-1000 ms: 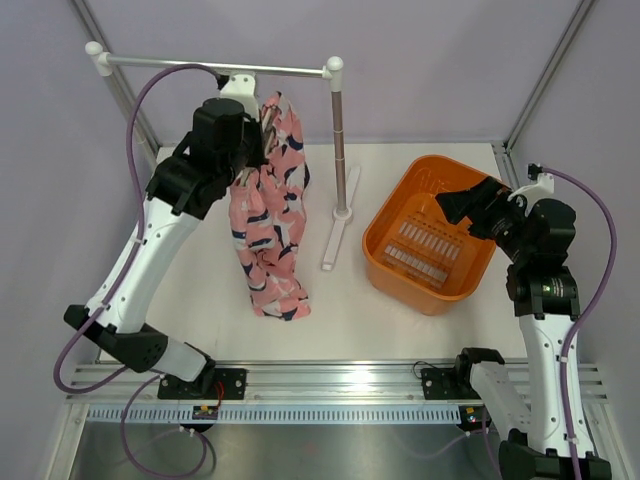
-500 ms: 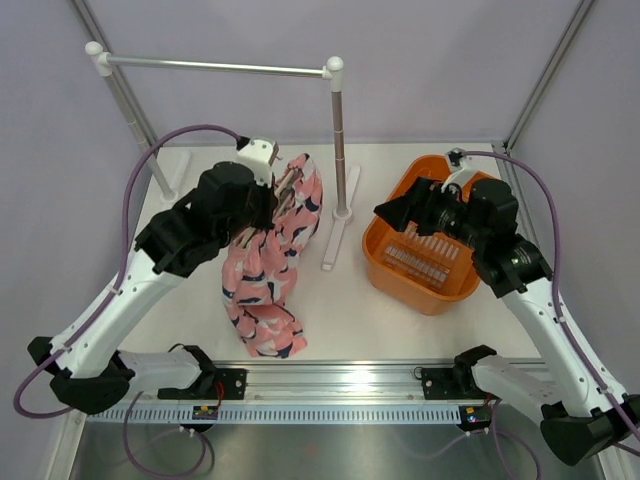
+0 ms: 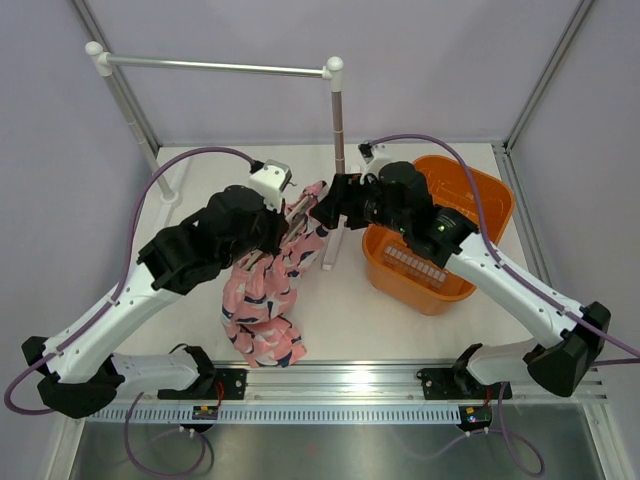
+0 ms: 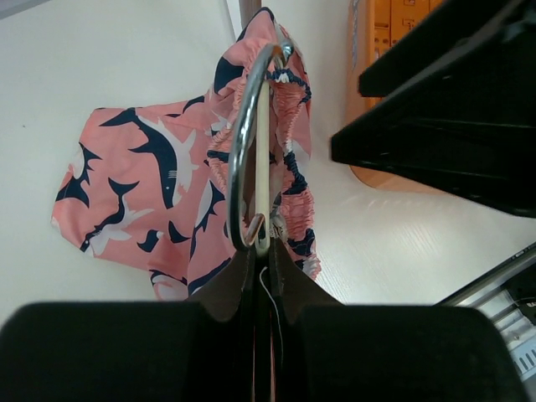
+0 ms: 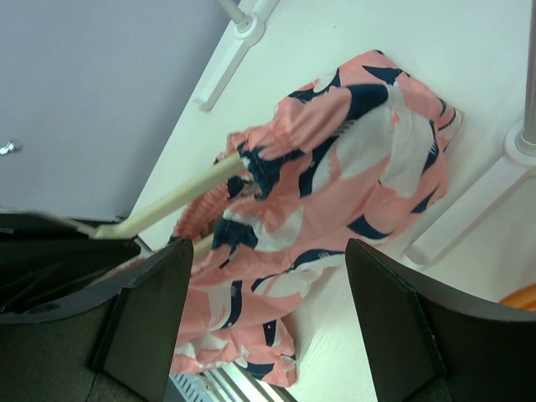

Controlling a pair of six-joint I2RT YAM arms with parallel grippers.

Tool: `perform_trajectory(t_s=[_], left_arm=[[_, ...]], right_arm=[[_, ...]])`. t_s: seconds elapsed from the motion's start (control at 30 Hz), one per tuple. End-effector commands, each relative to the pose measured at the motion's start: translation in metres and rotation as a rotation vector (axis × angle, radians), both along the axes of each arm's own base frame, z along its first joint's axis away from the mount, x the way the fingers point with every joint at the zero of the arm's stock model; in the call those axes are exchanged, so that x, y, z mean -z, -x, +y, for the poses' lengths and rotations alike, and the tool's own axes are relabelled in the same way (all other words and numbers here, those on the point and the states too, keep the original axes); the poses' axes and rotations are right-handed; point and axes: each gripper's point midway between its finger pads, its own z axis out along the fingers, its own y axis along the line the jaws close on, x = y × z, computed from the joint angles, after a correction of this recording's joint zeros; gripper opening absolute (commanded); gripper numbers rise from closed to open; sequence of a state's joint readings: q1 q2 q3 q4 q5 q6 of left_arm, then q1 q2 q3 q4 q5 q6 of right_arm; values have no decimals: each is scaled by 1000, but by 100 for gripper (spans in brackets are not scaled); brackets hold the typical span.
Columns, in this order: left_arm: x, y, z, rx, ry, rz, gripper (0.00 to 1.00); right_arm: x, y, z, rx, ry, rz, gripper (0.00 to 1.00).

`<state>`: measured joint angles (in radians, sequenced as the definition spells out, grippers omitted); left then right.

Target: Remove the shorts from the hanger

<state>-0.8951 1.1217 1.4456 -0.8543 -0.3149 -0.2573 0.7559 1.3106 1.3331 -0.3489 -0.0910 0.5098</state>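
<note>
The shorts [image 3: 262,292], pink with navy and white print, hang from the cream hanger [image 4: 263,151], whose metal hook [image 4: 239,142] loops above it. Their lower end hangs free above the table. My left gripper [image 3: 296,210] is shut on the hanger at the base of its hook [image 4: 260,248]. My right gripper [image 3: 325,207] is open and sits right beside the top of the shorts, facing the left gripper. In the right wrist view its fingers [image 5: 146,310] spread wide either side of the shorts [image 5: 352,159]. The hanger bar [image 5: 167,205] pokes out of the waistband.
An orange basket [image 3: 480,200] stands at the right, under the right arm. The grey rail stand has its post [image 3: 338,130] and base foot [image 3: 333,245] just behind and beside both grippers. Its top rail [image 3: 215,67] is bare.
My left arm has carried the hanger and shorts off the rail, down and toward the table's middle. My right arm has swung left from the basket to the top of the shorts.
</note>
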Motion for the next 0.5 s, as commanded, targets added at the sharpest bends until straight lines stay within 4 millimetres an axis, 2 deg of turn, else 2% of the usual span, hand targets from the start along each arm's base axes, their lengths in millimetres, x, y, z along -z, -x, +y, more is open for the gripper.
perform_trajectory(t_s=[0.0,0.1,0.17,0.33,0.47], left_arm=[[-22,3,-7,18,88,-48,0],[-24,4,-10,32,96,-50,0],[-23,5,-12,39,96,-49,0],[-21,6,-12,37,94,-46,0],[-25,8,-10,39,106,-53,0]], right_arm=[[-25,-8,14,29,-9,-79,82],[-22,-9,23,17,-1,-70,81],[-24,-13,24,38,3,-75,80],[-13,-21,26,69,42,-53,73],[-6,-25,28,78,54,-41,71]])
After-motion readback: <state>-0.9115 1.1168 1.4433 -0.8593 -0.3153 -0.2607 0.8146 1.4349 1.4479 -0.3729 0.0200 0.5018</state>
